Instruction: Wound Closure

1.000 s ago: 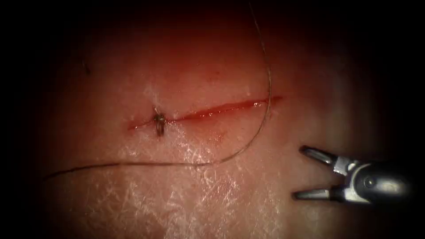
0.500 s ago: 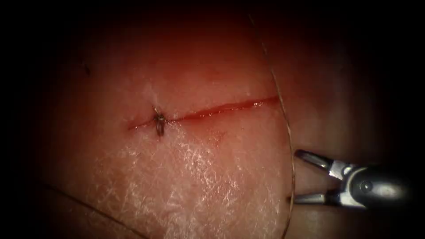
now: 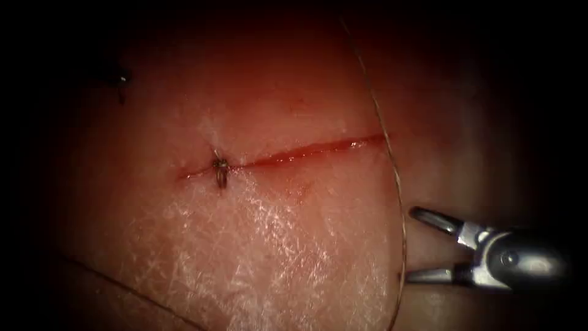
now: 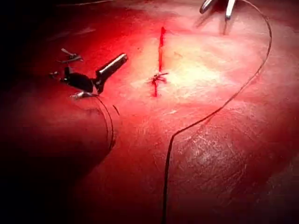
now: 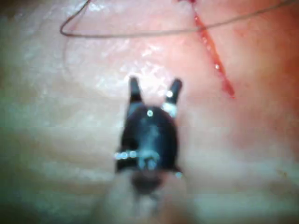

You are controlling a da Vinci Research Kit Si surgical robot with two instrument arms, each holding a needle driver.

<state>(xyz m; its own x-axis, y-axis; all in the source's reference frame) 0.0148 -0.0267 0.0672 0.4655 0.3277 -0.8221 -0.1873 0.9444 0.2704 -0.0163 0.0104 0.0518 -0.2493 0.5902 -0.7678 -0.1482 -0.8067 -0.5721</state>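
The cut (image 3: 288, 156) runs across the tissue (image 3: 275, 257), with one knotted stitch (image 3: 219, 170) near its left end. My right tool (image 3: 416, 245) lies right of the cut, jaws open and holding nothing. The thread (image 3: 398, 196) comes down past the cut's right end and passes just in front of those jaws. My left tool (image 4: 100, 79) stands open beside the cut, gripping nothing; its tip (image 3: 122, 79) glints at the far upper left. A thin curved line (image 4: 109, 123), perhaps the needle, lies on the tissue by the left jaws.
Short cut ends of thread (image 4: 70, 56) lie beside the left tool. A second stretch of thread (image 3: 135, 291) crosses the lower left of the tissue. Red fluid fills the cut. The thread (image 4: 205, 119) sweeps in a long arc toward the right tool (image 4: 217, 5).
The thread that lay across the lower tissue toward the left has swung right and now hangs by the right tool's jaws. The left tool's tip has come into view at upper left.
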